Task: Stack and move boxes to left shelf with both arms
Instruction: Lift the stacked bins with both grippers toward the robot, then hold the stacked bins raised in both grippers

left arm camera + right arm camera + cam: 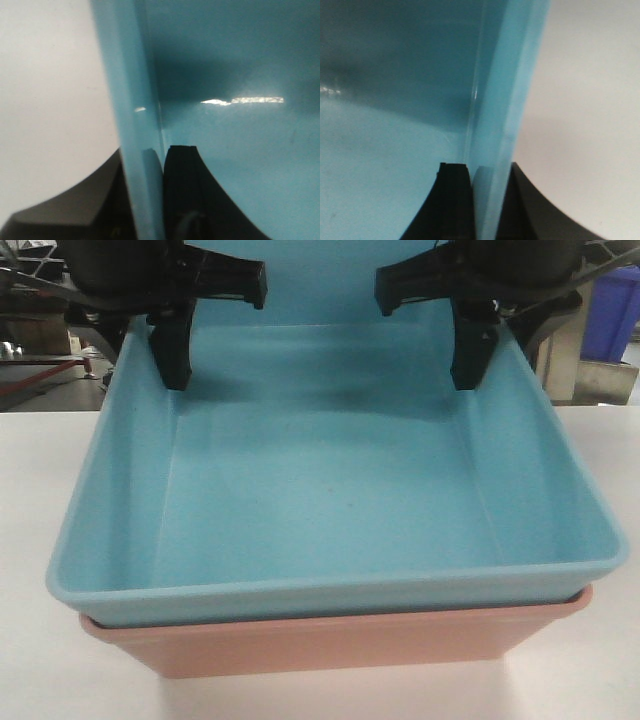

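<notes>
The light cyan-blue box (330,510) sits nested in the salmon-pink box (340,640); only the pink box's front wall and rim show. My left gripper (150,350) is shut on the blue box's left wall, one finger (182,195) inside and one outside; the wall (135,125) runs between them. My right gripper (495,345) is shut on the right wall (505,115), one finger (452,205) inside and one outside. The front view shows the stack very close, tilted with its far end up. The left shelf is out of view.
The white tabletop (40,500) lies under and beside the stack, and shows in both wrist views (50,100) (590,100). A dark blue bin (612,310) stands at the far right behind the table. Dark clutter lies at the far left.
</notes>
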